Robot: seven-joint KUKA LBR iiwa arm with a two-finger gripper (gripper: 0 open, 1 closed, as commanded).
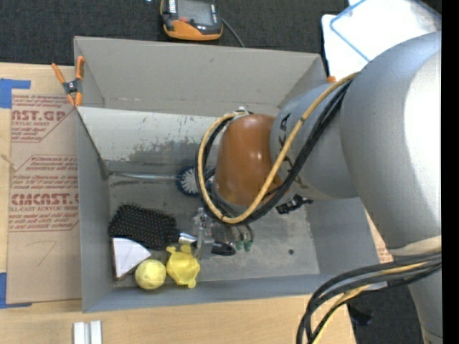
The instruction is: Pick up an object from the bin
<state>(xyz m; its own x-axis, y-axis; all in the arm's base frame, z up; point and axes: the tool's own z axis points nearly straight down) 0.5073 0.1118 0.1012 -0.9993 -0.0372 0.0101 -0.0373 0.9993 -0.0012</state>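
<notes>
Clutter gathers in the front left corner of the grey bin [93,192], as you see it from the camera: a black mesh pad [143,224], a white wedge-shaped piece [128,255] just in front of it, a round yellow ball [150,274] and, touching that ball, a lumpy yellow thing [183,266]. The arm [373,142] comes in from the right, its orange wrist cover [244,165] and looped cables hiding much of the bin's middle. The jaws are down near the floor, just beside the lumpy yellow thing, the nearest object to them; you cannot tell how wide they stand or whether they touch it. A round blue-and-white bristly thing [188,180] peeks out behind the cables. Beyond the back wall lies an orange-and-black device [190,16], its face too small to read.
</notes>
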